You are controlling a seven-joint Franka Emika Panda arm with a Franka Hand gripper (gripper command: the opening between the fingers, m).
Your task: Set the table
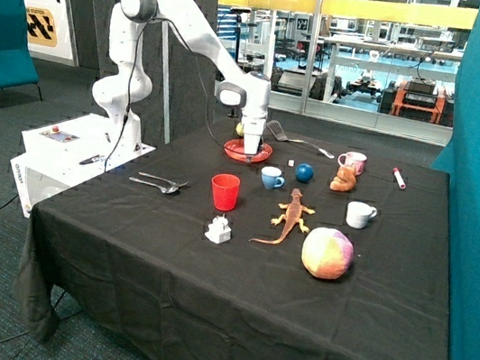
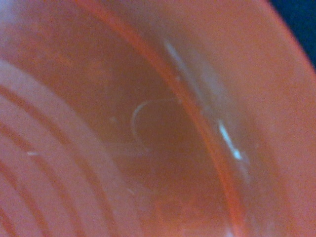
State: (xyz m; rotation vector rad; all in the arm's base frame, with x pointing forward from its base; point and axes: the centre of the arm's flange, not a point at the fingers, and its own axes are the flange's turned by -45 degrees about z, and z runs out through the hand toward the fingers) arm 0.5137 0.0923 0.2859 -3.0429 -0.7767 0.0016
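Your fingers [image 1: 248, 155] are down at the near rim of the red plate [image 1: 259, 153], at the far side of the table [image 1: 202, 302]. The wrist view is filled by the plate's [image 2: 98, 163] ridged surface, so you are pressed very close to it. You cannot tell from either view how wide the fingers stand or whether they have the rim pinched.

The main risk, as I judge it, is lifting on a shallow edge hold. A thin, smooth rim can slide out, and the plate would tilt and drop back onto the table.

A yellowish thing sits just behind the fingers on or by the plate; what it is I cannot tell. If it rests on the plate, a tilted lift would roll it off.

Watch the spatula [image 1: 277, 131], which lies just beyond the plate; dragging the plate rather than lifting it could catch it.

Toward the front edge the route is crowded: the red cup [image 1: 224, 191], the blue cup [image 1: 270, 178] and the blue ball [image 1: 304, 173] all stand near. A low carry could knock the cups over. The fork and spoon [image 1: 159, 184] lie beside the red cup, not yet arranged around a place setting.
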